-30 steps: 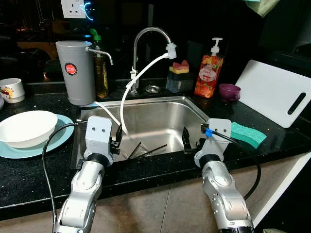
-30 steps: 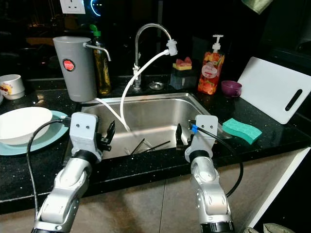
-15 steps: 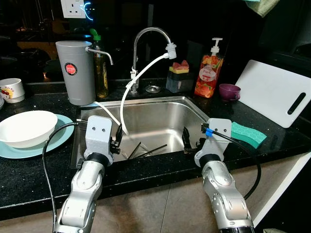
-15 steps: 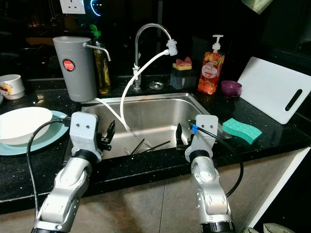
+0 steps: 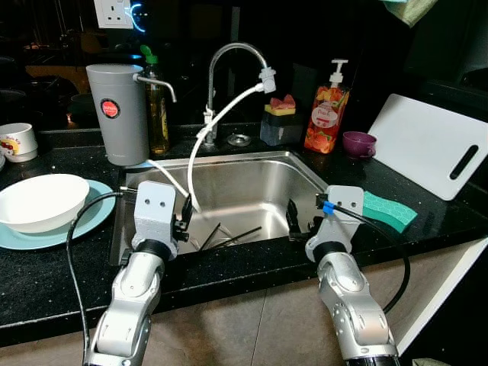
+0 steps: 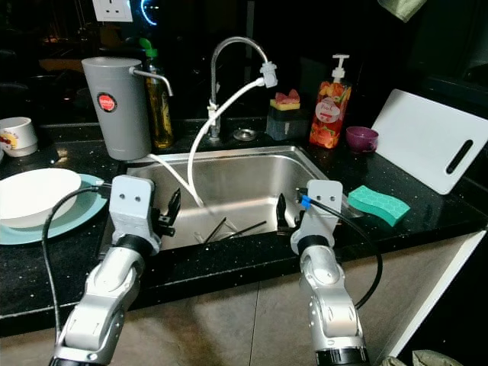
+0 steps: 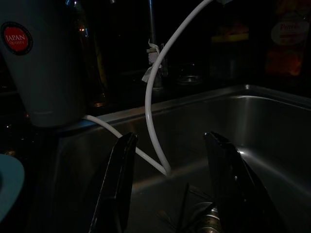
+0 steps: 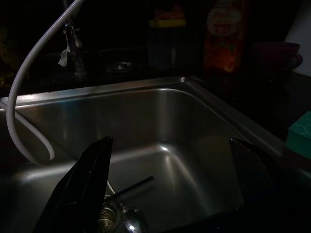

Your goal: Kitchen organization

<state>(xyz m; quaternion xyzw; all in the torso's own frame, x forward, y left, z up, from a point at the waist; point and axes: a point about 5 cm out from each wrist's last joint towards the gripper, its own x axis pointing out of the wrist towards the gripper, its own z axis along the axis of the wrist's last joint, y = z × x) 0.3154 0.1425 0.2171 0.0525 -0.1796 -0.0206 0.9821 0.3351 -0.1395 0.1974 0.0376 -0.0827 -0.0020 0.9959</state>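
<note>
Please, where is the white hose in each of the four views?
Left eye: white hose curves from faucet into sink.
Right eye: same, centre.
Left wrist: arcs down the middle.
Right wrist: along one edge.
Shared landmark: faucet.

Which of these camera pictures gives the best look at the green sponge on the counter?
The right eye view: the green sponge lies whole and well lit on the black counter, right of the sink. The left eye view shows all but its left end. The right wrist view catches only a corner of it; the left wrist view looks at the sink and hose.
</note>
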